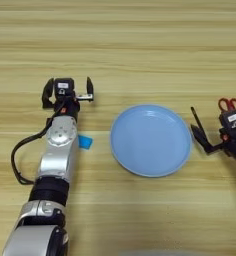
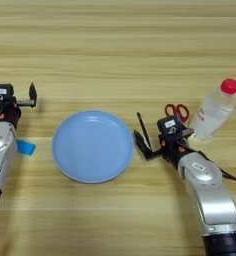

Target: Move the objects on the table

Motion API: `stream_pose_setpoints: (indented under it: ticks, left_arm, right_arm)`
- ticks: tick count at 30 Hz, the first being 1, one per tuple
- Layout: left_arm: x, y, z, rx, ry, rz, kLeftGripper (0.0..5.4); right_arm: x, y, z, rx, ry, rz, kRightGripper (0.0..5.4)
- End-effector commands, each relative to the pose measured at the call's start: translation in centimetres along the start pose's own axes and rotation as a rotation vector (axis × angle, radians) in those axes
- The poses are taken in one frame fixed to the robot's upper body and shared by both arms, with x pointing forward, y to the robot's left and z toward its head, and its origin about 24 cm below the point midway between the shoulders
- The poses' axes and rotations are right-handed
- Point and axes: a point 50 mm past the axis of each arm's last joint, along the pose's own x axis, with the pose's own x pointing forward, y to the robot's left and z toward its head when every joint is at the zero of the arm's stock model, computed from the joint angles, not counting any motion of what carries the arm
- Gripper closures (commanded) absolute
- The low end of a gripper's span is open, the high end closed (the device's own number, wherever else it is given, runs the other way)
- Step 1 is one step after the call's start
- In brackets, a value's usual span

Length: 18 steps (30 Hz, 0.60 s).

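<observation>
Stick point(image 2: 142, 127) lies beside plate point(image 2: 92, 146) rim, near right gripper point(image 2: 149, 145).

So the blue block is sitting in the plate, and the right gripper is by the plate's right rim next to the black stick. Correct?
Not quite. The blue block lies on the table, left of the plate, beside the left arm; the left eye view shows it. The right gripper is indeed by the plate's right rim, at the black stick.

The left gripper point(image 1: 69, 93) is resting open past the blue block point(image 1: 85, 142). A blue plate point(image 1: 151, 140) is lying between it and the right gripper point(image 1: 205, 135), near the black stick point(image 1: 197, 121).
</observation>
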Motion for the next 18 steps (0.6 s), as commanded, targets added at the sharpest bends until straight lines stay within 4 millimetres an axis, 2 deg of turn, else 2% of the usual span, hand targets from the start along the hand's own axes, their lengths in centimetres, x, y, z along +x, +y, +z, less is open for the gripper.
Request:
stream_pose_setpoints:
  ticks: [1, 18]
  left_arm:
    - [0.1, -0.1, 0.3, -0.004, -0.008, -0.004, 0.0]
    - [0.1, -0.2, 0.3, -0.006, -0.008, -0.005, 0.0]
  right_arm:
    - [0.4, -0.2, 0.0, -0.01, 0.011, -0.01, 0.01]
    - [1.3, 0.7, -1.0, 0.012, 0.07, 0.049, 0.01]
